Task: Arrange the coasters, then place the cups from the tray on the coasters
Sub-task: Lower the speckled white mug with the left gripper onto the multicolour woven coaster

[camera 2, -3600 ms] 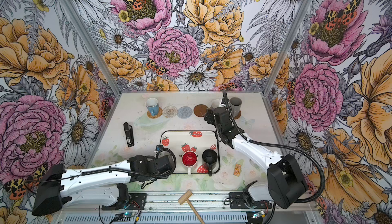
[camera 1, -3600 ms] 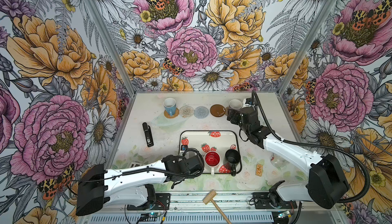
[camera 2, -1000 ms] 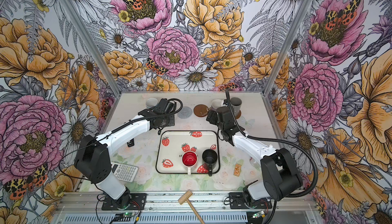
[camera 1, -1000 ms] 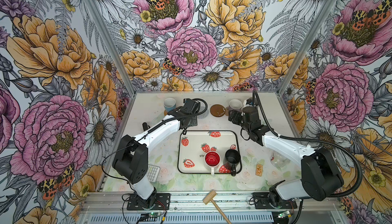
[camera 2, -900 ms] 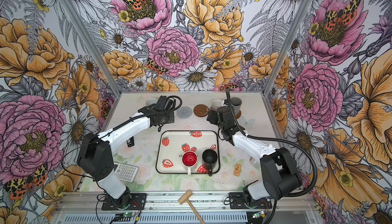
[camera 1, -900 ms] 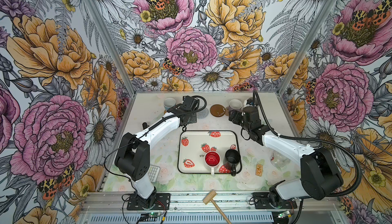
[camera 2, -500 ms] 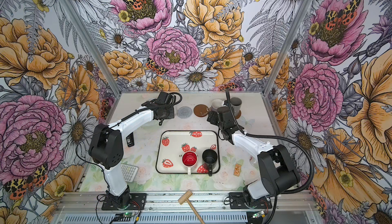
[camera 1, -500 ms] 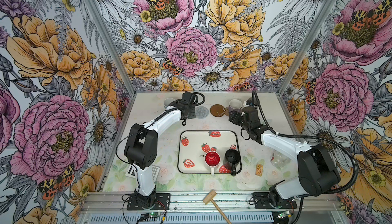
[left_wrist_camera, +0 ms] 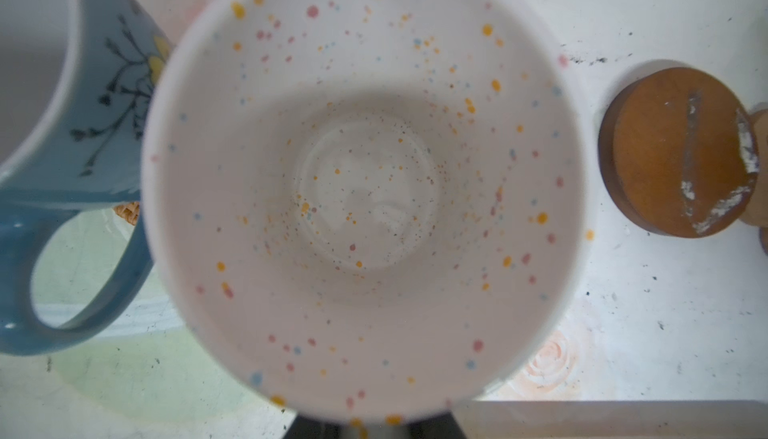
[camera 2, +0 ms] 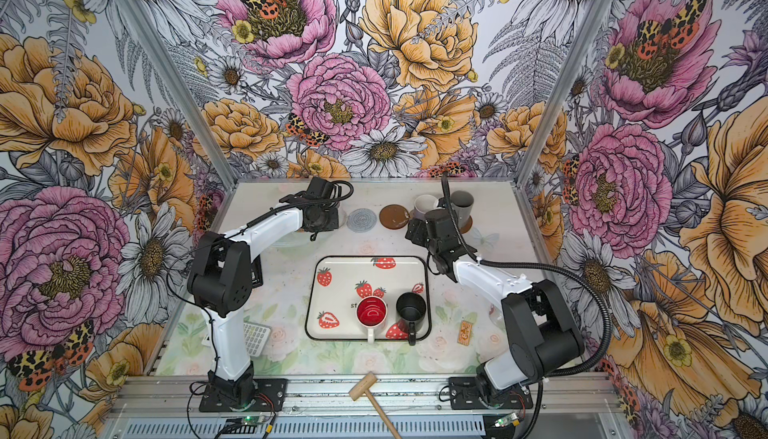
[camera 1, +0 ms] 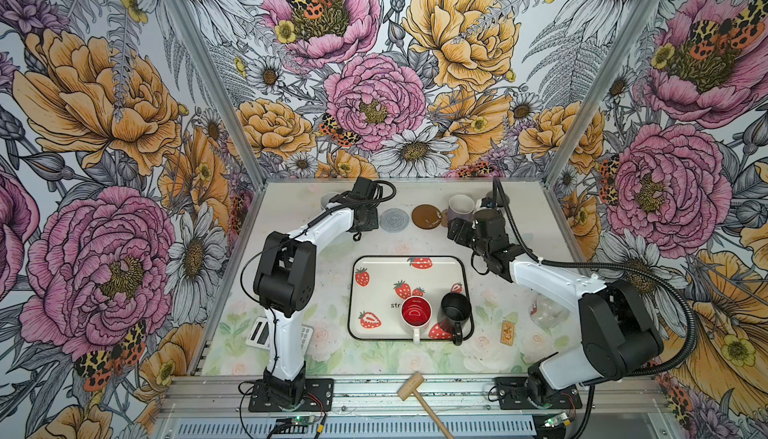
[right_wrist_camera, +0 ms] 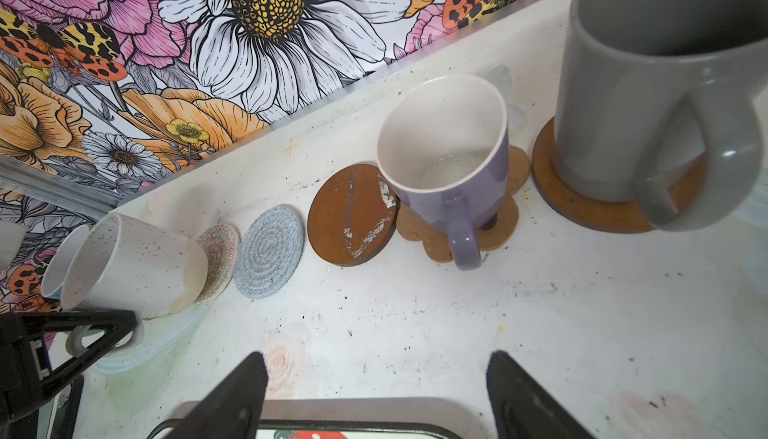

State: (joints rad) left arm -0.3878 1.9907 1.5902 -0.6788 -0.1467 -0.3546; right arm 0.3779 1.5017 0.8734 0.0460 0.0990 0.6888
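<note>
My left gripper point(camera 1: 362, 217) is shut on the handle of a white speckled cup point(left_wrist_camera: 365, 192), which tilts with its base at the beige woven coaster point(right_wrist_camera: 220, 250). Beside it the light blue cup point(left_wrist_camera: 62, 125) stands on a tan coaster point(left_wrist_camera: 129, 210). Along the back row lie a bare grey-blue coaster point(camera 1: 394, 220) and a bare brown disc point(camera 1: 427, 216). Further along, the lavender cup point(right_wrist_camera: 449, 167) sits on the paw coaster point(right_wrist_camera: 419, 229) and the grey cup point(right_wrist_camera: 648, 104) on a brown disc point(right_wrist_camera: 582, 208). My right gripper point(right_wrist_camera: 376, 395) hangs open and empty between tray and row. The tray point(camera 1: 374, 291) holds a red-inside cup point(camera 1: 416, 311) and a black cup point(camera 1: 456, 306).
A grey calculator point(camera 1: 259, 333) lies at the front left behind the left arm's base. A wooden mallet point(camera 1: 415, 387) rests on the front rail. A small orange ticket point(camera 1: 506, 332) and a clear glass point(camera 1: 548, 312) sit right of the tray.
The left arm has swung from the front up to the back row with the white cup, moving a little further back in the last second. The right arm has barely moved.
</note>
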